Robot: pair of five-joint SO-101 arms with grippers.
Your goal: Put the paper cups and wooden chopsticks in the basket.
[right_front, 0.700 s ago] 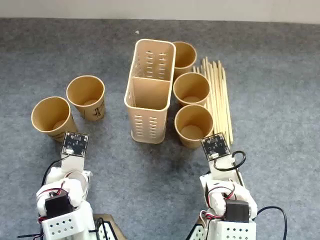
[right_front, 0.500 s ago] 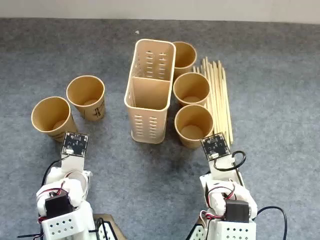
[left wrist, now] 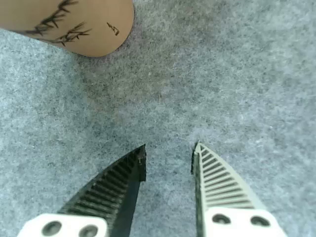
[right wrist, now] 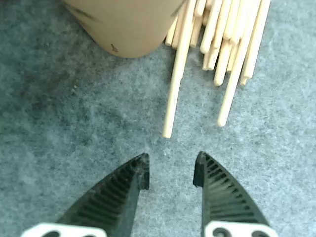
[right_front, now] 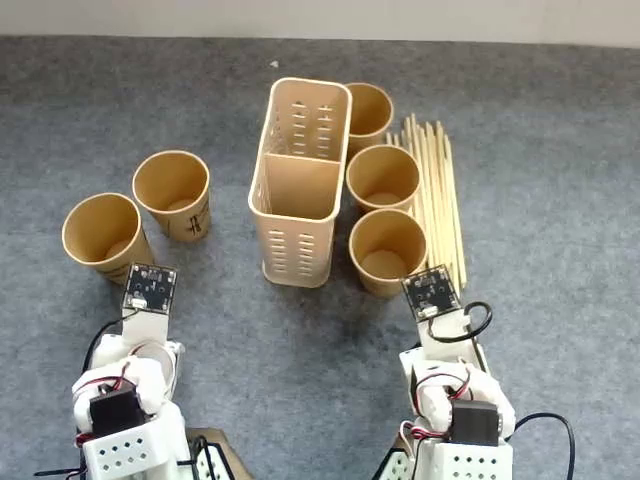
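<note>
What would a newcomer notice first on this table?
The tall slotted basket stands in the middle of the grey mat, both compartments empty. A row of three paper cups lines its right side with a bundle of wooden chopsticks lying just beyond, and two more cups stand apart on the left. The left tool and right tool are open and empty.

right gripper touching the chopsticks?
Apart. In the right wrist view, bare carpet lies between the open right gripper and the nearest ends of the chopsticks.
</note>
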